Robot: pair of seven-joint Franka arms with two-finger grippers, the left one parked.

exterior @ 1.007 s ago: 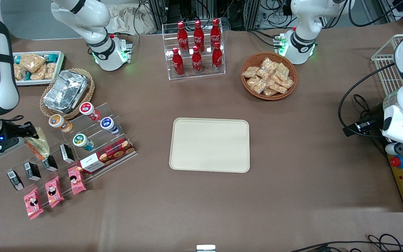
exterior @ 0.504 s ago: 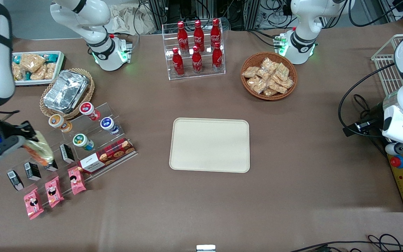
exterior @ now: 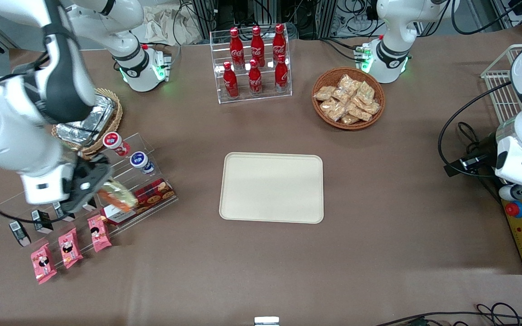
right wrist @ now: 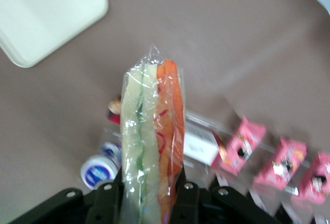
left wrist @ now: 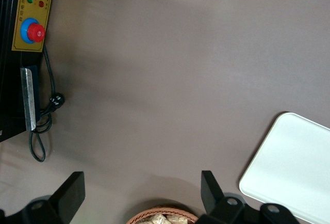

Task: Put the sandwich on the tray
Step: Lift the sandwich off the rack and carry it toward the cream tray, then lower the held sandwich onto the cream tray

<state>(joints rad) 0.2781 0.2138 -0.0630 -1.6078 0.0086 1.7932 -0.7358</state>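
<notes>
The gripper (exterior: 102, 188) pinches the sandwich (exterior: 117, 194) between its two fingers (right wrist: 105, 203), the wrapped wedge held in the air above the clear display stand (exterior: 120, 154) at the working arm's end of the table. In the right wrist view the sandwich (right wrist: 152, 141) stands on edge between the pads, pale bread on one side and orange filling on the other, with the wrap's crimped tip pointing away from the gripper (right wrist: 147, 203).

The tray (exterior: 272, 188) lies flat and bare in the middle of the brown table (exterior: 379, 253), well apart from the sandwich. Between the stand's edge and the tray's nearest rim there is an open strip of tabletop with nothing standing on it. Open table also runs all along the tray's edge nearest the front camera.

Directly below the sandwich are the red cookie box (exterior: 145, 197) and a blue-lidded cup (exterior: 139, 160) on the stand; a red-lidded cup (exterior: 113, 141) stands just beside it. Three pink snack packets (exterior: 68, 251) lie on the stand's edge nearest the front camera. The foil container (exterior: 91, 120) in its wicker basket is partly covered by the arm. Farther from the camera than the tray are the rack of red cola bottles (exterior: 254, 63) and a round basket of tan snack packets (exterior: 348, 98).
</notes>
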